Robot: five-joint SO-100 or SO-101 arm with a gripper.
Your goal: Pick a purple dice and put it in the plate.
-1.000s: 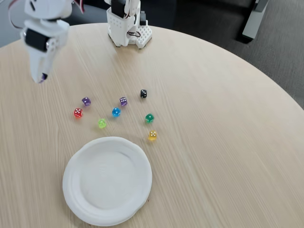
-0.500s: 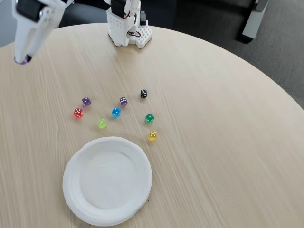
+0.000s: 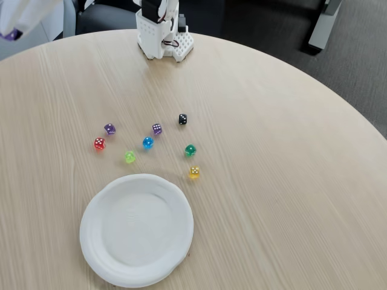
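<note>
In the fixed view my gripper (image 3: 13,30) sits at the top left corner, high above the table and partly cut off by the frame edge. It is shut on a tiny purple dice (image 3: 11,35) that shows at its tip. Two more purple dice lie on the table, one at the left (image 3: 109,128) and one near the middle (image 3: 156,128). The round white plate (image 3: 136,232) rests near the front edge, empty, far below and to the right of the gripper.
Loose dice lie between the plate and the arm's white base (image 3: 163,33): red (image 3: 99,144), blue (image 3: 147,142), lime (image 3: 130,157), green (image 3: 190,150), yellow (image 3: 194,173) and black (image 3: 182,119). The round wooden table drops off at the right.
The gripper has risen and swung toward the top left corner, carrying the purple dice with it. The dice on the table and the plate have not moved.
</note>
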